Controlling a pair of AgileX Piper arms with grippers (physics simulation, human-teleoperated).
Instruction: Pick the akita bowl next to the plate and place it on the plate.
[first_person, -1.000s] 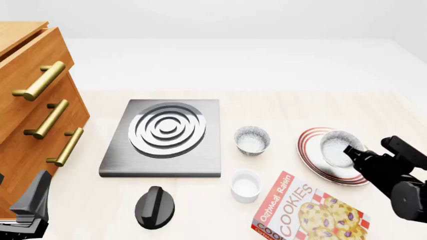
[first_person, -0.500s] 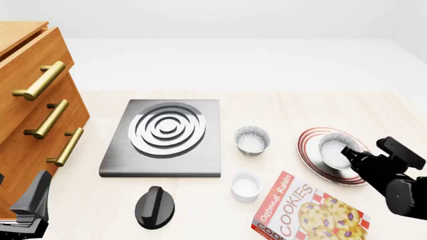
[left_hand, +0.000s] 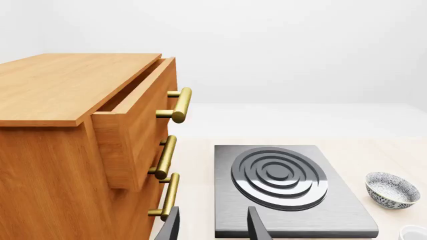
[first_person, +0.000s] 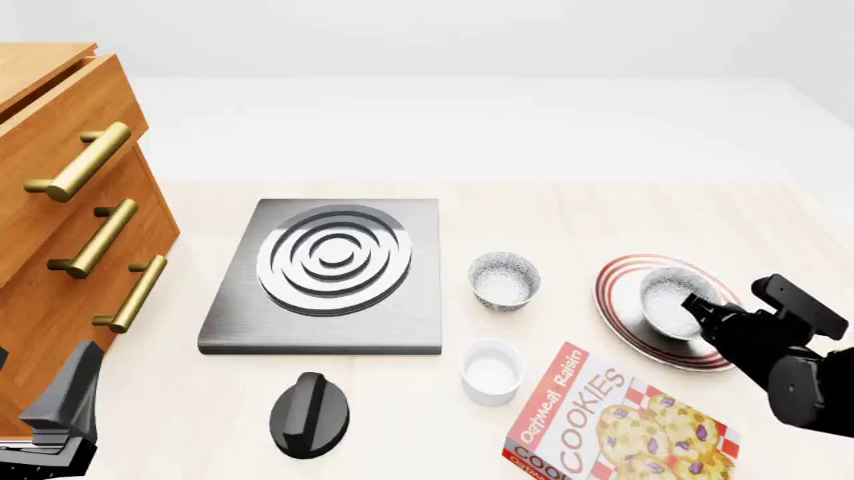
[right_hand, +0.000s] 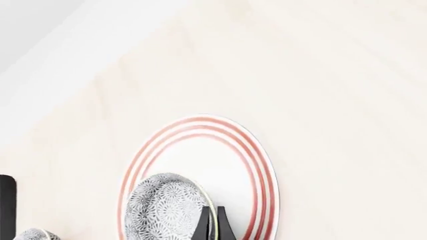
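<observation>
Found the akita bowl over the plate, inside the red rings and toward the near side, tilted a little in the right wrist view. Could not tell whether resting on the plate or hanging just above. Saw the right gripper pinched narrow on the bowl's near rim, fingers almost together with only the bowl's wall between. Judged the pick and the carry done — left only to settle the bowl flat, let go and back away. Judged some risk of tipping or rolling on release, given that tilt.

Counted two speckled bowls: the held one and a second bowl, standing on the table left of the plate and apart from it. Counted one plate. Counted one white cup, nearer the arms than the second bowl, and one cookie box, lying just beside the plate's near edge. Farther left, counted one burner slab, one black knob in front of it, and one wooden cabinet with three brass handles, top drawer pulled partly out. Counted two grippers — the left gripper parked low beside the cabinet, fingers spread, holding nothing.
</observation>
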